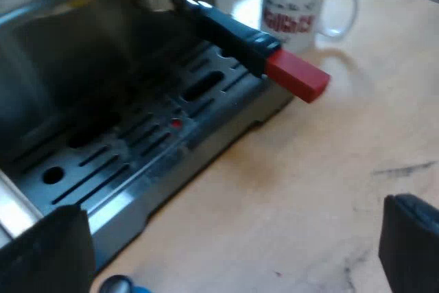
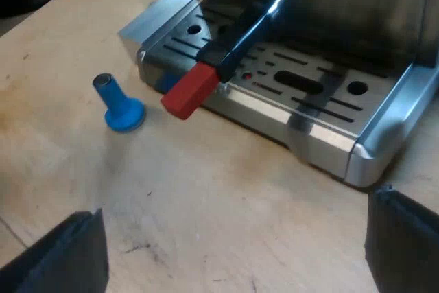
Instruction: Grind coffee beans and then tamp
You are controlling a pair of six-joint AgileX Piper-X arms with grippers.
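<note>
The holder's dark handle [image 1: 230,29] sticks out from the espresso machine's front over the drip tray [image 1: 137,135], and its red end [image 1: 296,75] pokes past the tray's edge. My left gripper [image 1: 230,265] hovers open over the wooden table beside the tray, nothing between its fingers [image 1: 48,255]. A blue tamper [image 2: 120,104] stands on the table near the tray's corner, close to the red end [image 2: 188,92]. My right gripper [image 2: 233,259] is open above the table, a short way out from the drip tray [image 2: 302,111] and holding nothing.
A white mug [image 1: 298,5] with red lettering stands on the table just beyond the red end. The blue tamper [image 1: 120,285] peeks out near one left finger. Bare wood [image 2: 206,204] lies between the right gripper and the machine.
</note>
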